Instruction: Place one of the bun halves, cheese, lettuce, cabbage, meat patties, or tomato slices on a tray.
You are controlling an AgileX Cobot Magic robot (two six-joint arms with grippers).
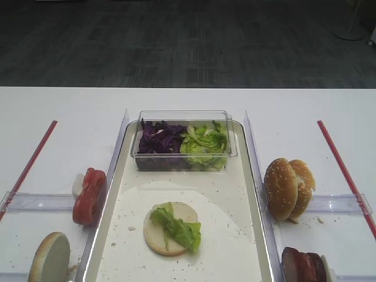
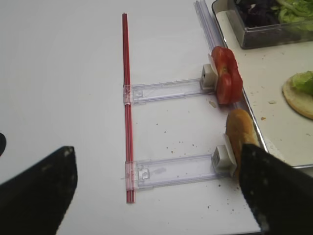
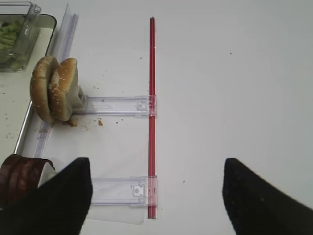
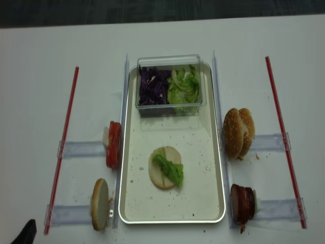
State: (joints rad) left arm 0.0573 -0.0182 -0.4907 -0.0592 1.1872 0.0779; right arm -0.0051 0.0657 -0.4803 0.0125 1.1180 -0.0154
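At frame bottom, meat patties (image 1: 304, 265) are cut off, both arms unseen.

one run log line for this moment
tray: bun half topped with lettuce | right gripper: open, empty | left gripper: open, empty | meat patties: untouched

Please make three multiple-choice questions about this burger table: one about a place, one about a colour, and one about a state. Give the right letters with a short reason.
1. Where do the tomato slices stand?
A. left of the tray
B. in the clear tub
C. right of the tray

2. What colour is the cabbage?
A. dark purple
B. yellow
C. white

3. How is the bun half on the tray?
A. bare
B. flat, topped with lettuce
C. standing on edge

Answers: 1 A, the overhead view shows them on edge outside the left rim. 2 A, it fills the tub's left part. 3 B, green leaves lie across its pale face.
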